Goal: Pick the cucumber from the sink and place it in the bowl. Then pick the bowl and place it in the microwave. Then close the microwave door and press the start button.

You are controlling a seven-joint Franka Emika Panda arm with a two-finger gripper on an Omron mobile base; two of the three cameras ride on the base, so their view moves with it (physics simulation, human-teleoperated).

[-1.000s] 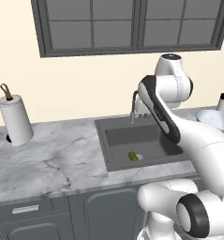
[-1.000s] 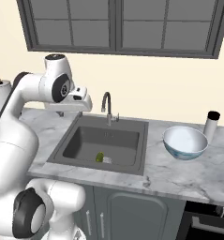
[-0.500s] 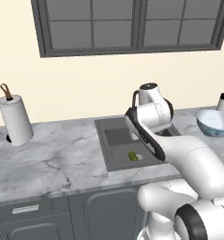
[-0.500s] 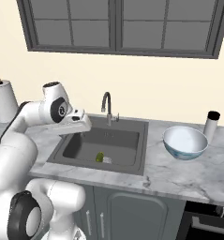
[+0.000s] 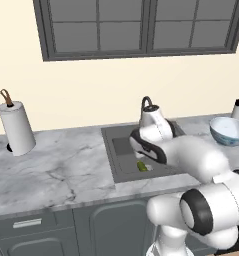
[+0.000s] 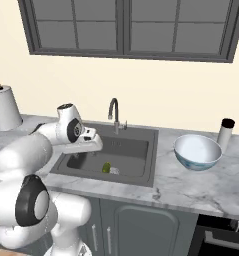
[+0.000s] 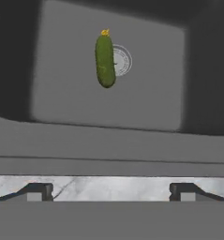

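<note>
— Reaching for the cucumber (image 7: 105,62) looks like the step in hand. The gripper (image 7: 111,191) hangs at the near-left edge of the sink (image 6: 141,172), its two fingertips (image 7: 37,191) spread wide apart with nothing between them.

— And what does the next move call for?

— My guess: carry the hand out over the basin, drop down, and line the jaws up across the cucumber's narrow width before closing.

— Where is it lying?

— Flat on the sink floor, right beside the round drain (image 7: 121,60), toward the front of the basin.

— How does it look?

— Short, oblong, dark green, with a yellowish tip at one end.

— And the bowl (image 6: 197,152)?

— On the counter just right of the sink, white inside, empty.
</note>
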